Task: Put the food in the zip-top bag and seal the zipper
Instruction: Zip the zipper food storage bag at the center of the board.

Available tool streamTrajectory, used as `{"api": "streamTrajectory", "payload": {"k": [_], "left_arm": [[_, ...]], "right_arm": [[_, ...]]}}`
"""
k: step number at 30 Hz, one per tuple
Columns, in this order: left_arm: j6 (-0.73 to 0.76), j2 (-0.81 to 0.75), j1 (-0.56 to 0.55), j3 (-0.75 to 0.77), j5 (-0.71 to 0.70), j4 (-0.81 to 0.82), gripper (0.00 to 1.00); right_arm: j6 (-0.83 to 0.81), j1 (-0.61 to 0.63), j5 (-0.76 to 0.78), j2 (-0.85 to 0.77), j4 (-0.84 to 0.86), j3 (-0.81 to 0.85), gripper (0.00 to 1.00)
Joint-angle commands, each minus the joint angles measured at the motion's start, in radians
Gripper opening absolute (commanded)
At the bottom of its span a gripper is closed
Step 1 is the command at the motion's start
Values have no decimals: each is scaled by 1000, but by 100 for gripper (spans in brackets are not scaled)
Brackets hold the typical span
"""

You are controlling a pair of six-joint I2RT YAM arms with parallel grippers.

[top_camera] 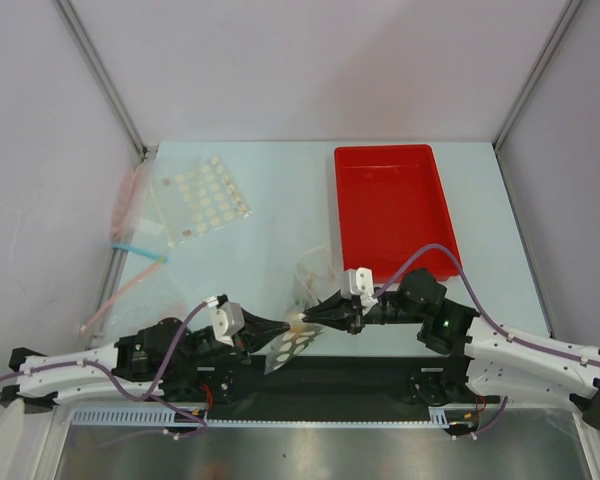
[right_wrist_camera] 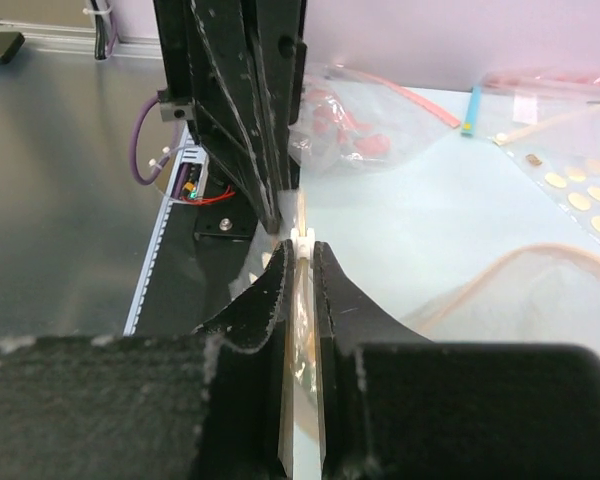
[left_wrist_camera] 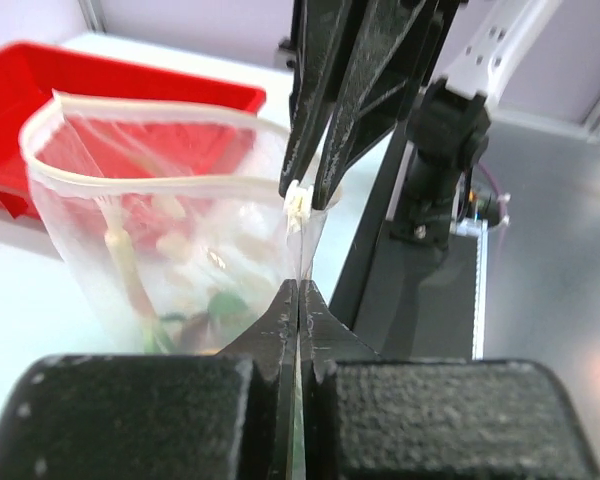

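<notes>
Here, zip-top bag (left_wrist_camera: 180, 262) between both, left gripper (left_wrist_camera: 298, 292) clamped on its corner, right gripper (right_wrist_camera: 300, 255) pinching zipper (left_wrist_camera: 150, 184)

Red tray (top_camera: 384, 152), clear zip-top bag (top_camera: 294, 344) with white dots

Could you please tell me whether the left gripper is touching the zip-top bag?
Touching. The left wrist view shows the left gripper pinching the zip-top bag between its shut jaws.
</notes>
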Motion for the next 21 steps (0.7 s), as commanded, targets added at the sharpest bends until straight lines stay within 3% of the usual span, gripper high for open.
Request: {"api": "streamTrajectory", "payload": {"k": [1,2,6,8,13,21], "left_arm": [[-13,-60,-7,-24,-5,12,0],[-13,-66,-6,-29,3,17,3],[-7,7,-7,-14,41,21,30],[-2,52,-7,3,50,23,37],[1,141,-7,26,47,18,39],[10,61,-7,10,24,38,42]], "right_arm": [[-1,-34,42,-37,37,-12,0],[5,-36,30,-37,50,-14,0],[14,-36,-1,-13,59,-6,0],[20,-36,-9,0,68,-6,0],[22,-33,-32,14,70,-1,0],[6,-13,-59,43,47,17,0]]}}
